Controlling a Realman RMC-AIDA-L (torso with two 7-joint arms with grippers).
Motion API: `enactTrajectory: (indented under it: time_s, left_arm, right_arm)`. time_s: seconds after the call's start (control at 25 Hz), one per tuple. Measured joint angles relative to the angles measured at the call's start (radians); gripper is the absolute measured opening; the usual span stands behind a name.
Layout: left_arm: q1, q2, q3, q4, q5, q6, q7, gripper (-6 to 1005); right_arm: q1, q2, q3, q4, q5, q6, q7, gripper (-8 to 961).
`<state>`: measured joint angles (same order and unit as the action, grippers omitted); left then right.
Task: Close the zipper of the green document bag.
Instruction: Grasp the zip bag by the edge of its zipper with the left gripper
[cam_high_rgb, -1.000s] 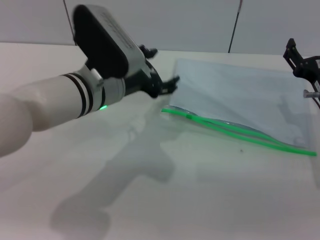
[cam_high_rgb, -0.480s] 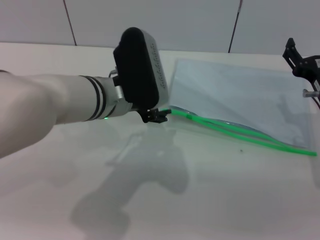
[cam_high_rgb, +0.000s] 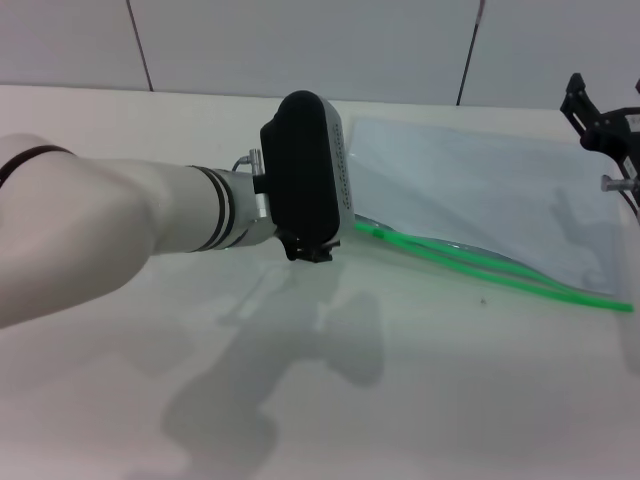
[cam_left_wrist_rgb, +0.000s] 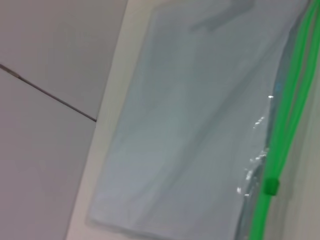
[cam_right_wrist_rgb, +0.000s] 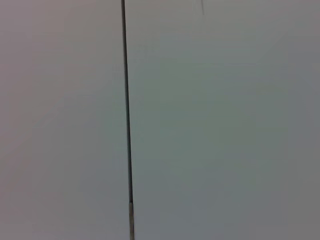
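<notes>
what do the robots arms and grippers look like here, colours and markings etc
The left arm is smooth white with black rings near the wrist and one dark band farther up. It carries a big rounded black block edged with a pale grey side panel, and the left gripper under it is small and black. The right gripper is a black angular frame with a silver pin and a thin dark cable.

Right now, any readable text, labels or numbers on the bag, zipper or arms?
None readable.
Green document bag: no print shows.
Zipper and its slider: plain green, no marking.
Left gripper housing: plain black, no lettering shows.
Right gripper: no label shows.
</notes>
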<state>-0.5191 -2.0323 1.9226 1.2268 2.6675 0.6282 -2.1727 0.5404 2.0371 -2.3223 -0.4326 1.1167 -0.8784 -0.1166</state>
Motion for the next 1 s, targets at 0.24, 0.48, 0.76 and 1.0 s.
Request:
enactTrajectory:
  time_s: [0.24, 0.48, 0.76, 1.0]
  left_arm:
    - [-0.012, 0.000, 0.004, -0.032, 0.022, -0.043, 0.003, 829]
    - [-0.028, 0.000, 0.037, -0.081, 0.023, -0.131, 0.007, 817]
    - [-0.054, 0.000, 0.081, -0.139, 0.015, -0.206, 0.007, 803]
    - [-0.075, 0.000, 0.113, -0.178, 0.013, -0.261, 0.008, 791]
  right_arm:
    - [0.002, 0.000, 0.000, 0.000, 0.000, 0.000, 0.000, 870]
    - [0.004, 0.000, 0.000, 0.000, 0.000, 0.000, 0.000, 869]
    - [0.011, 0.000, 0.000, 0.000, 0.000, -0.001, 0.001, 867]
    - [0.015, 0.000, 0.000, 0.000, 0.000, 0.001, 0.001, 866]
